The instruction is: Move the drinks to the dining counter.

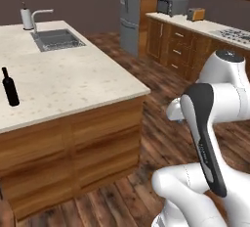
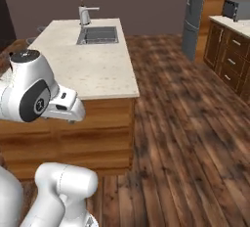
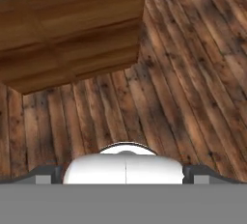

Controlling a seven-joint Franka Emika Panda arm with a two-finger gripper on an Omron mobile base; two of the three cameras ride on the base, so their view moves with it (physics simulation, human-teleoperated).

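The wine bottle (image 1: 10, 86) stands upright on my dining bench (image 1: 73, 79), near its 9 o'clock edge, well apart from the sink (image 1: 56, 39) and faucet (image 1: 34, 18) at 12 o'clock. My hand (image 3: 125, 172) is spread wide, holding nothing, looking down at the wooden floor (image 3: 183, 73) beside the bench's corner.

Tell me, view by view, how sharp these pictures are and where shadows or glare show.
Left base view: soft all over, flat even light, the wine bottle casts almost no shadow on the dining counter. Right base view: slightly blurred, the sink basin shaded, no glare on the stone. Hand view: floor planks sharpest, the island's wood side darker below the top.
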